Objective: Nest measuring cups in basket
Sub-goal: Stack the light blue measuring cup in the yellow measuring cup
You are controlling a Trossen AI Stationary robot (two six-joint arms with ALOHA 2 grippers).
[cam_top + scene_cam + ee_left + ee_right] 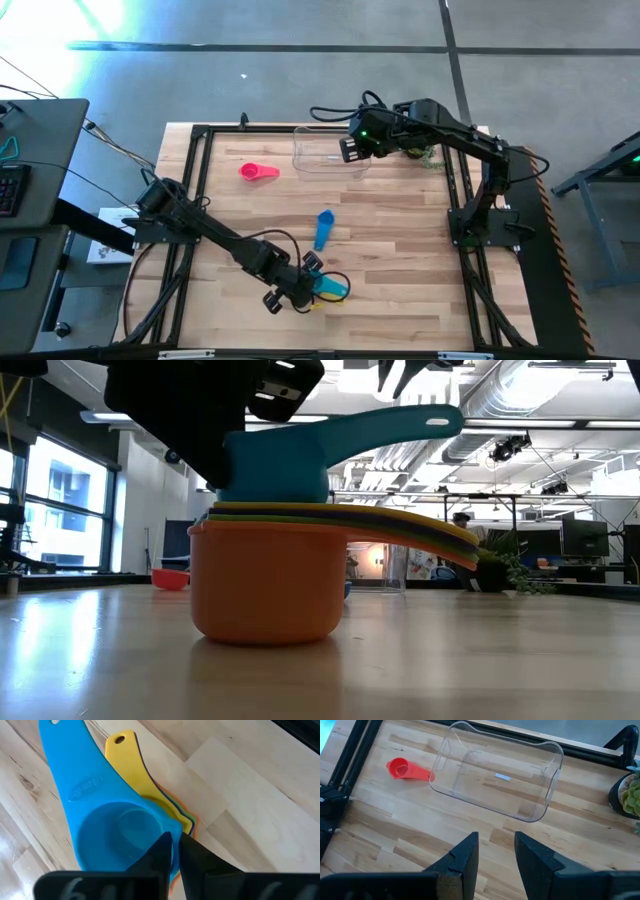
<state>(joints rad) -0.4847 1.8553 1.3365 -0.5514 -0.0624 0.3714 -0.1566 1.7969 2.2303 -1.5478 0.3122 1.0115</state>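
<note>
Teal cup [300,455] tops the orange cup [268,585] stack; dark hand [215,405] seemingly touching.

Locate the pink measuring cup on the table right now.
In the high view the pink measuring cup lies alone on the wooden table, toward the far edge, just left of the clear basket and apart from it.

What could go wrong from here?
1. The left end effector pinches only the teal cup's rim atop the nested stack; a lift may take that cup alone or tip the stack.
2. The pink cup and blue cup lie loose outside the clear basket, possibly in the carry path.
</note>
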